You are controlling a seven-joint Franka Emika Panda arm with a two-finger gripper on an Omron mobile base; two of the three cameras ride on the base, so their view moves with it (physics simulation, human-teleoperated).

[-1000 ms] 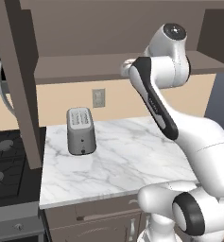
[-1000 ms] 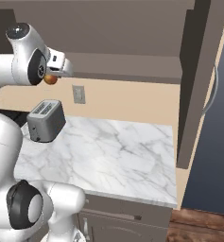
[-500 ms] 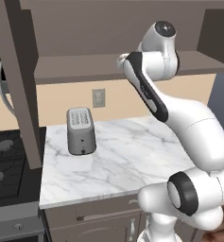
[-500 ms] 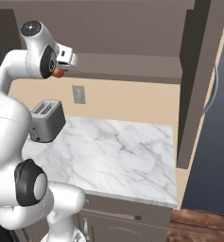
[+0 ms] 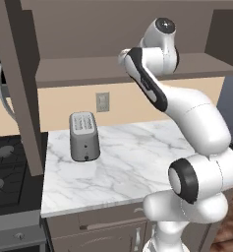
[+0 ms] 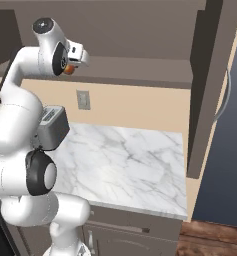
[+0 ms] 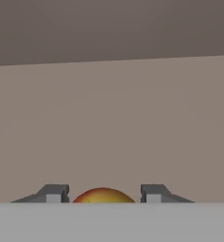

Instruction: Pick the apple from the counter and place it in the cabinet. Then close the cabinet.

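Observation:
The small red-orange apple [image 6: 67, 69] hangs high above the counter [image 6: 125, 160], level with the cabinet's shelf edge [image 6: 140, 76]. My gripper [image 6: 70, 64] is shut on it. In the hand view the apple [image 7: 103, 194] peeks up between the two dark fingertips [image 7: 54, 193], and the gripper [image 7: 104, 194] faces the plain taupe back wall of the cabinet [image 7: 111, 127]. Both cabinet doors stand open: one [image 5: 17, 78] at the left of the left base view, the other [image 6: 210, 85] at the right of the right base view.
A grey toaster [image 5: 83, 136] stands on the marble counter [image 5: 132, 157] near its left end, below a wall outlet [image 5: 102, 102]. The black stovetop [image 5: 5, 170] lies left of the counter. The open door [image 5: 17, 78] reaches down close to the toaster.
The arm has lifted the hand and the apple from below the shelf edge to level with the cabinet opening, and the hand has turned toward the cabinet.

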